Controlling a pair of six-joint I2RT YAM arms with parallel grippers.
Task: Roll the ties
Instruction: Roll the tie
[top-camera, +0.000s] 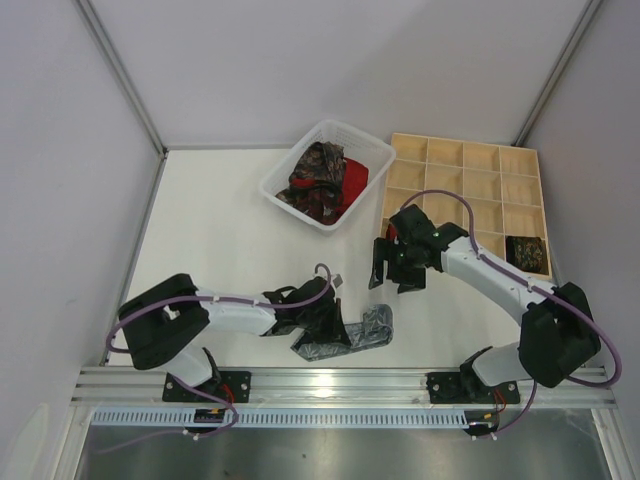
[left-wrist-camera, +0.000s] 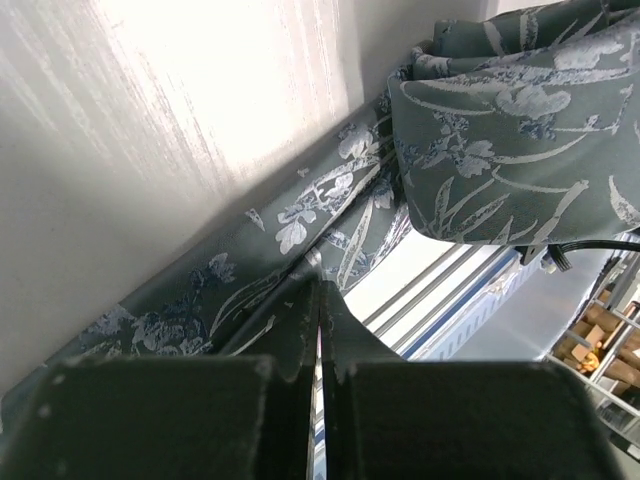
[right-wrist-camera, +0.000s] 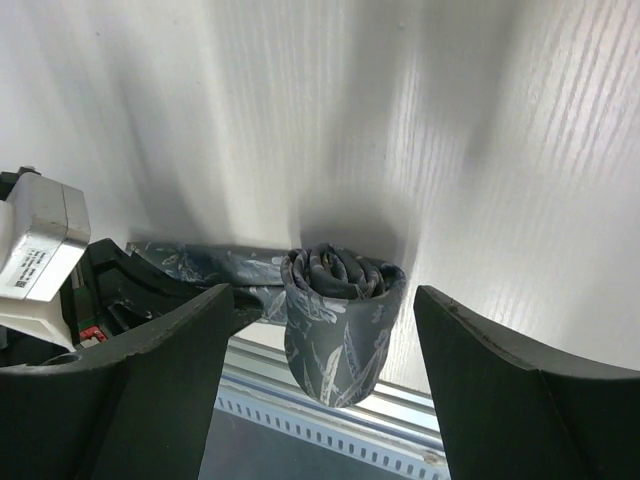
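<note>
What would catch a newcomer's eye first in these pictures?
A half-rolled grey tie lies near the table front, with the shut left hand on its flat end and the open right hand hovering by its rolled end. Behind, a white basket holds loose ties; the wooden tray holds one finished roll.

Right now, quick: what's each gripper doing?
Left gripper: shut on the grey tie.
Right gripper: open, holding nothing.

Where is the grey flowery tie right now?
In the top view the grey tie lies near the front edge of the table, its flat end at the shut left gripper and its rolled end to the right.
</note>
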